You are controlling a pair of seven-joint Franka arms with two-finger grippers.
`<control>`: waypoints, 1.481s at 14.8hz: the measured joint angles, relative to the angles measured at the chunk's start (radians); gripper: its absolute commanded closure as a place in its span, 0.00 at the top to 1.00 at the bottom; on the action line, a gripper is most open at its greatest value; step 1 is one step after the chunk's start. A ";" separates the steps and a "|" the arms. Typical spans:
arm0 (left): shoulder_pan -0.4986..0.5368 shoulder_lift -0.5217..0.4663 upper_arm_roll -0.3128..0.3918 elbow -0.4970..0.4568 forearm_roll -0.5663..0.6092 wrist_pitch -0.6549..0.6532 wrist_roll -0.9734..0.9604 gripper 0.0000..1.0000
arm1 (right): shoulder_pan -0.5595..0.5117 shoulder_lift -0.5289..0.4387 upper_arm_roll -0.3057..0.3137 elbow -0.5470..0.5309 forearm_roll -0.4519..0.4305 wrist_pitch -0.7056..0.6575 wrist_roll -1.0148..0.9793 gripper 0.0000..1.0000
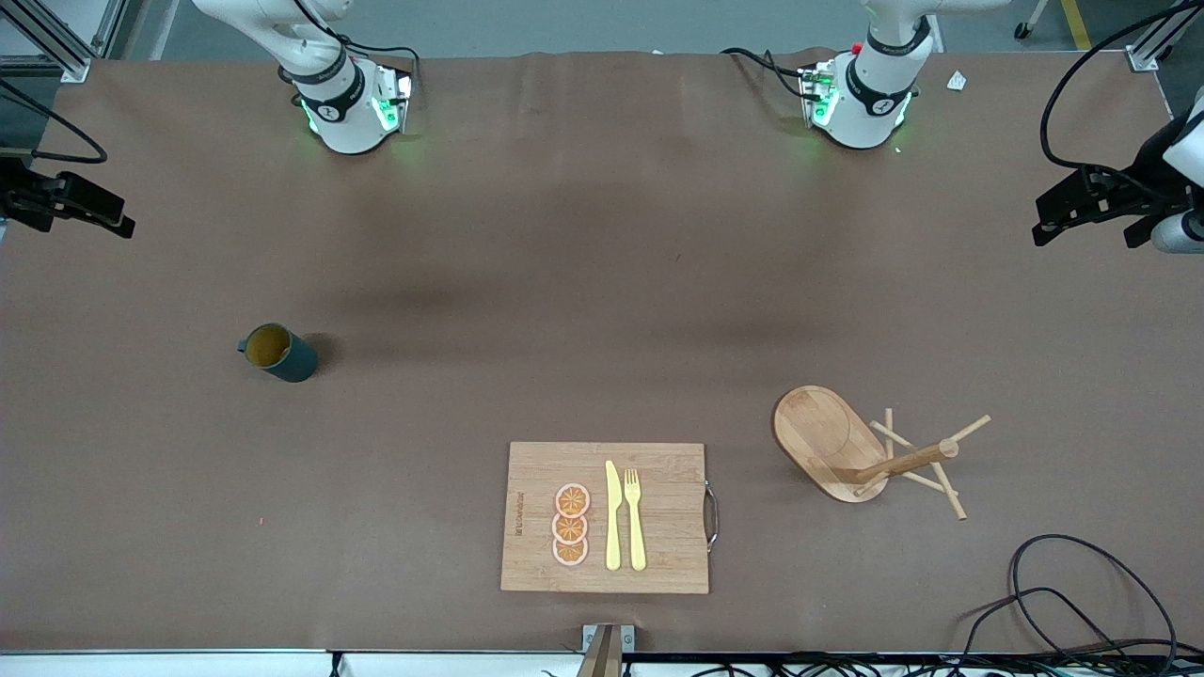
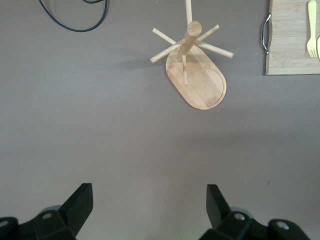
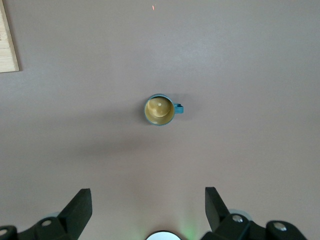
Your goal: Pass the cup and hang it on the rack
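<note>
Right now my two tools hang high with nothing in them, both spread wide: the right tool (image 3: pixel 148 212) over bare tabletop (image 1: pixel 583 282) near the cup (image 1: pixel 279 353), the left tool (image 2: pixel 149 210) over bare tabletop near the rack (image 1: pixel 861 451).

The cup stands upright toward my right arm's end, its yellow inside showing and its handle (image 3: pixel 178 108) sticking out to one side. The rack stands toward my left arm's end, beside the board (image 1: pixel 607 517), which carries fruit slices (image 1: pixel 571 525), a knife (image 1: pixel 612 515) and a fork (image 1: pixel 635 517). Cup and rack are well apart, so nothing of the job is done yet.

What worries me is the handover. If my right tool grips the cup across the handle, my left has nothing clear to take and the loop cannot reach a peg (image 2: pixel 167 50). A shallow pinch on the rim could let the cup slip or tip. The pegs are thin and angled, so a badly turned cup would, I judge, knock the rack rather than catch.
</note>
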 measured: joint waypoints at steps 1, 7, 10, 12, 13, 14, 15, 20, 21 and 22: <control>0.000 0.000 0.000 0.000 0.000 0.000 0.000 1.00 | 0.000 0.000 0.000 0.000 0.000 0.000 0.000 1.00; 0.001 0.000 0.001 0.000 0.000 0.000 0.001 1.00 | -0.008 -0.001 -0.007 0.006 0.033 0.002 -0.002 1.00; 0.001 0.000 0.001 0.000 0.000 0.000 0.001 1.00 | -0.024 0.008 -0.009 0.004 0.035 0.007 -0.012 1.00; 0.001 0.001 0.001 0.000 0.000 0.000 0.001 1.00 | -0.028 0.044 -0.009 0.004 0.035 0.019 -0.015 1.00; 0.001 0.001 0.001 0.000 0.000 0.000 0.001 1.00 | -0.029 0.067 -0.009 0.004 0.035 0.038 -0.016 1.00; 0.001 0.001 0.001 0.000 0.000 0.000 0.001 1.00 | -0.031 0.092 -0.009 0.004 0.035 0.059 -0.028 1.00; 0.002 0.001 0.001 0.000 0.000 0.000 0.001 1.00 | -0.035 0.119 -0.009 0.003 0.035 0.075 -0.071 1.00; 0.002 0.009 0.001 0.000 0.000 0.000 0.001 1.00 | -0.078 0.213 -0.009 -0.081 0.041 0.255 -0.359 1.00; 0.002 0.010 0.002 0.000 0.000 0.000 0.001 1.00 | -0.081 0.219 -0.009 -0.120 0.041 0.297 -0.405 1.00; 0.003 0.011 0.002 0.000 0.000 0.000 0.001 1.00 | -0.081 0.225 -0.009 -0.160 0.042 0.335 -0.449 1.00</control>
